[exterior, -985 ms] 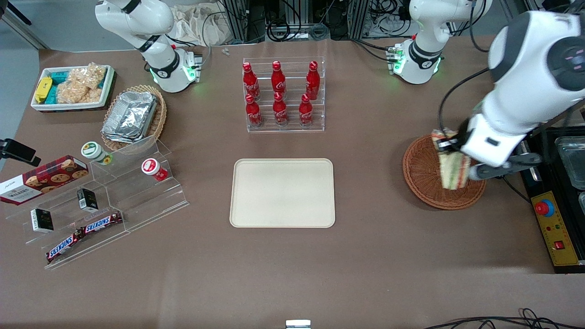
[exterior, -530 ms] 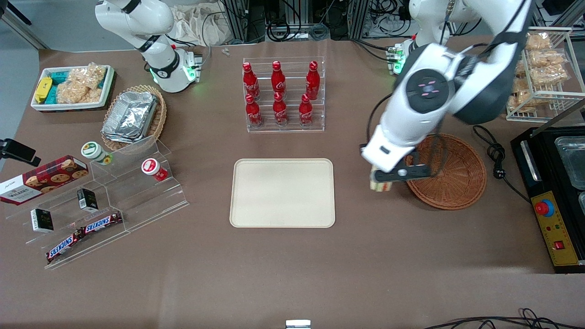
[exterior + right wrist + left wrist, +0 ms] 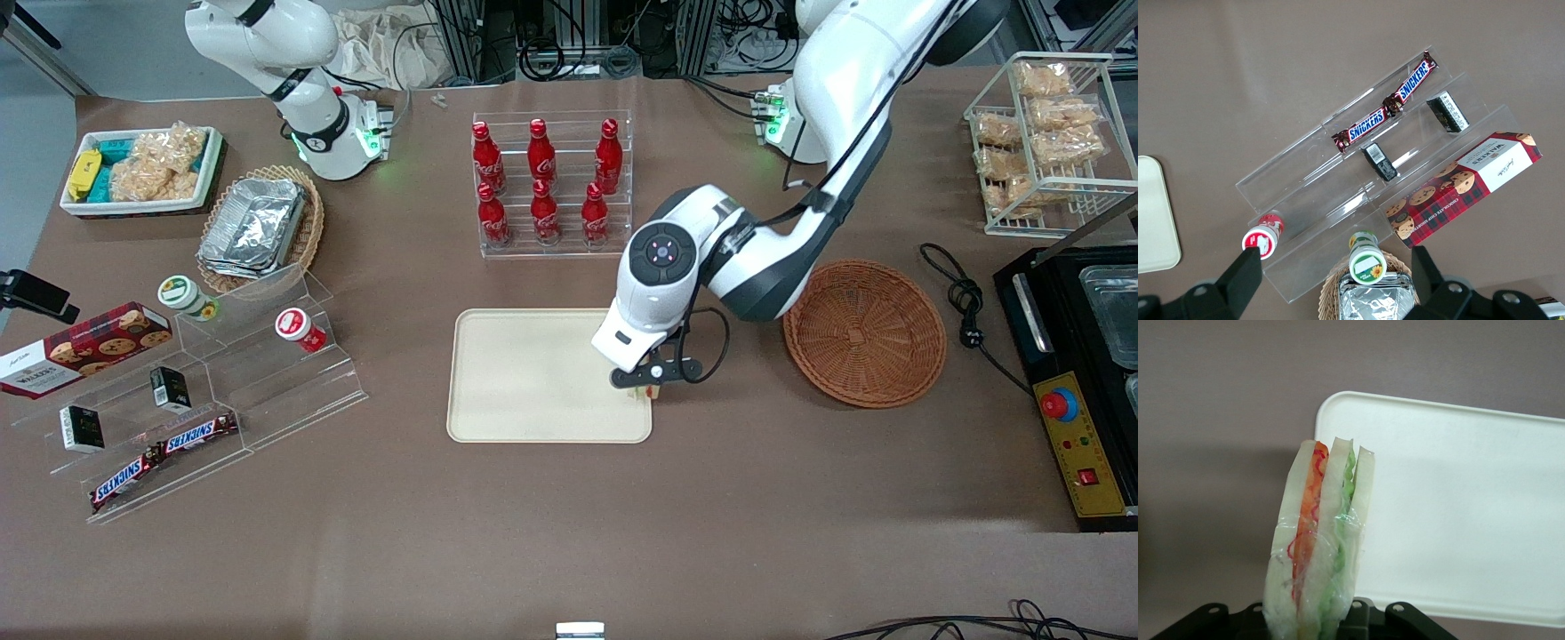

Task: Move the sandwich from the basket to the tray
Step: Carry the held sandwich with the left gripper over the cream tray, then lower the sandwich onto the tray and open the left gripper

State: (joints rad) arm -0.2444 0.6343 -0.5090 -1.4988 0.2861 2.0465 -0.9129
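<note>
Clamping the sandwich (image 3: 1318, 547), the hand (image 3: 647, 384) has left the basket (image 3: 864, 332) and now hovers over the tray's (image 3: 533, 373) edge.

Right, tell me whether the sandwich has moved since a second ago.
Yes. The gripper, shut on the sandwich, carried it out of the basket to the tray edge nearest that basket.
</note>
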